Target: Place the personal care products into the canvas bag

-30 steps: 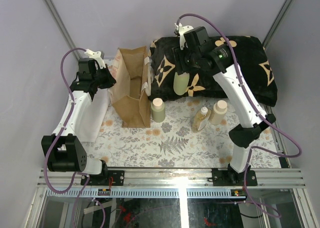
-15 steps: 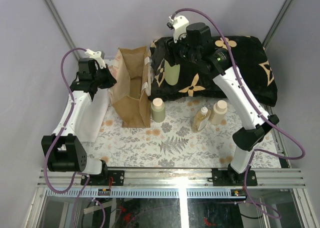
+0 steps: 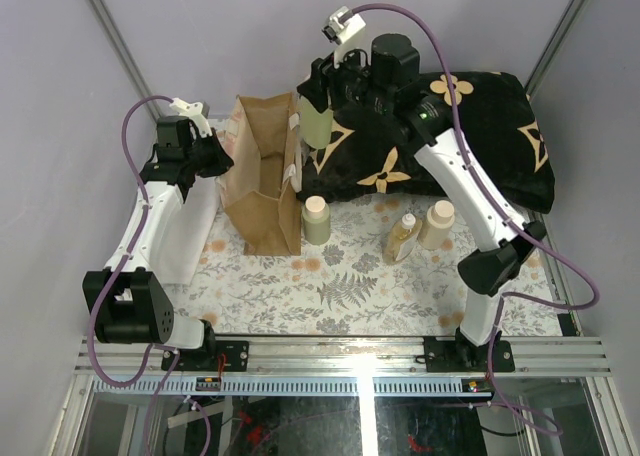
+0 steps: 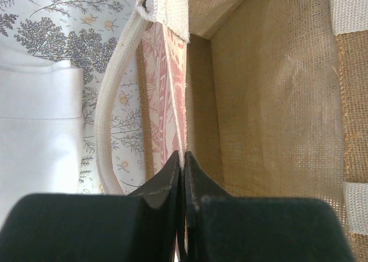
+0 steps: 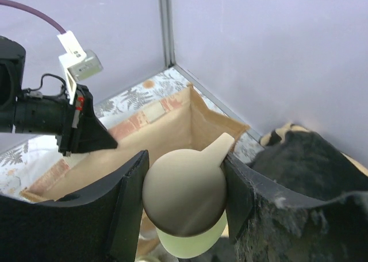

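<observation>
The tan canvas bag (image 3: pixel 262 176) stands open at the left of the floral cloth; it also shows in the left wrist view (image 4: pixel 270 101) and the right wrist view (image 5: pixel 155 141). My left gripper (image 3: pixel 216 154) (image 4: pixel 183 158) is shut on the bag's left rim. My right gripper (image 3: pixel 318 94) (image 5: pixel 185 184) is shut on the pale cap of a greenish bottle (image 3: pixel 316 124) (image 5: pixel 184 247), held in the air just right of the bag's mouth. A second greenish bottle (image 3: pixel 316 220), a clear amber bottle (image 3: pixel 402 238) and a cream-beige bottle (image 3: pixel 437 225) stand on the cloth.
A big black cushion with beige flower marks (image 3: pixel 480 141) lies at the back right, under my right arm. A white folded cloth (image 3: pixel 185 231) (image 4: pixel 34 130) lies left of the bag. Pale walls close in the back and sides.
My right gripper has lifted the greenish bottle up and moved it left from over the cushion toward the bag's mouth. The left gripper and bag have not moved.
</observation>
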### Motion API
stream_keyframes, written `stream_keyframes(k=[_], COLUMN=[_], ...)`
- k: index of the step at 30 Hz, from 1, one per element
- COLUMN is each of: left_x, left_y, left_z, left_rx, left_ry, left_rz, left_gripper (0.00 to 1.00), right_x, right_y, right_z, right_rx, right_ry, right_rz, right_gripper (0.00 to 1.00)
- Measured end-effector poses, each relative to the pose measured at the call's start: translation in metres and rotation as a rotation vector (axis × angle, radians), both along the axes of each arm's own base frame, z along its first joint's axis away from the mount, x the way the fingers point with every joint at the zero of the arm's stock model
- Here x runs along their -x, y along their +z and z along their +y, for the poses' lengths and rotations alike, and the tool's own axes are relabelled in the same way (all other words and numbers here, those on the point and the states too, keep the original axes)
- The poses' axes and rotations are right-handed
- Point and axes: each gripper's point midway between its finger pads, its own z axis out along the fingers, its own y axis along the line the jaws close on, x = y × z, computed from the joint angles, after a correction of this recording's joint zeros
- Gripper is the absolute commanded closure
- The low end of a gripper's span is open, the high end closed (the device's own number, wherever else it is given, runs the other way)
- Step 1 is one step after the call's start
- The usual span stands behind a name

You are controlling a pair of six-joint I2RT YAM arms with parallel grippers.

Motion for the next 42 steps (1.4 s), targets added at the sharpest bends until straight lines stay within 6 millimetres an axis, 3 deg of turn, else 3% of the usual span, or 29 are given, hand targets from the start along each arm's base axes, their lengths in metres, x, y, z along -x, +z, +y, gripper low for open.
stream_keyframes(k=[14, 23, 26, 31, 35, 39, 42], left_x=[-0.001, -0.002, -0.002, -0.003, -0.005, -0.005, -0.005], left_y=[-0.002, -0.002, -0.001, -0.002, -0.004, -0.004, -0.004], left_z=[0.000, -0.001, -0.002, -0.002, -0.002, -0.003, -0.004], left_rx=[0.005, 0.010, 0.015, 0.016, 0.017, 0.019, 0.022], left_ry=[0.003, 0.001, 0.000, -0.001, -0.004, -0.006, -0.010], left_rz=[-0.005, -0.006, -0.008, -0.009, -0.006, -0.006, -0.006], left_gripper=[1.00, 1.00, 1.00, 1.00, 1.00, 1.00, 1.00], right_x=[-0.021, 0.001, 0.010, 0.031, 0.050, 0.059, 0.062], right_y=[-0.025, -0.025, -0.052, -0.138, -0.206, -0.240, -0.248], right_z=[0.076, 0.106, 0.113, 0.121, 0.115, 0.110, 0.109], right_rx=[-0.142, -0.205, -0.171, -0.033, 0.070, 0.135, 0.153], right_ry=[0.202, 0.313, 0.325, 0.334, 0.328, 0.308, 0.301], right_rz=[0.038, 0.055, 0.103, 0.259, 0.384, 0.424, 0.423], right_gripper=[0.94, 0.95, 0.96, 0.97, 0.98, 0.99, 0.99])
